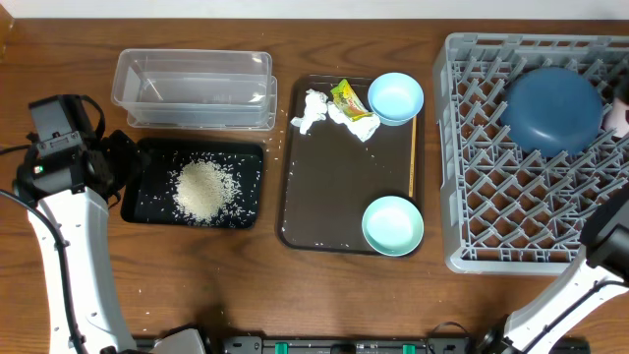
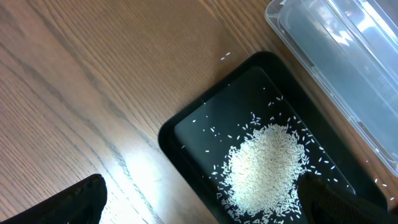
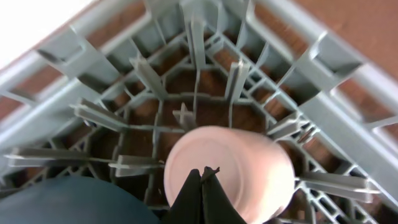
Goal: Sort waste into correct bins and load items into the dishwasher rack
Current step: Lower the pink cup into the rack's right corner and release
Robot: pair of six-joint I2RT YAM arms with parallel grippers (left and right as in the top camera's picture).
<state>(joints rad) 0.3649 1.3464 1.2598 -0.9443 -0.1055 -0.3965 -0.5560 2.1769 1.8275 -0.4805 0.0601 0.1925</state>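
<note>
White rice (image 1: 203,189) lies piled in the black tray (image 1: 147,202); the clear tub (image 1: 192,88) stands behind it. My left gripper (image 2: 205,211) is open and empty over the tray's left corner, next to the rice (image 2: 264,165). Crumpled tissues (image 1: 319,113), the yellow-green wrapper (image 1: 349,97), a light blue bowl (image 1: 395,98), a mint bowl (image 1: 393,224) and a wooden stick (image 1: 412,157) lie on the brown serving tray. The dark blue dish (image 1: 552,108) sits in the grey rack (image 1: 491,197). My right gripper (image 3: 203,177) is shut just above the upturned pink cup (image 3: 249,168) in the rack (image 3: 149,81).
The brown serving tray (image 1: 334,211) sits between the black tray and the rack. A few stray rice grains lie on the wood around the black tray (image 2: 226,56). The right arm (image 1: 604,241) rises at the rack's near right corner.
</note>
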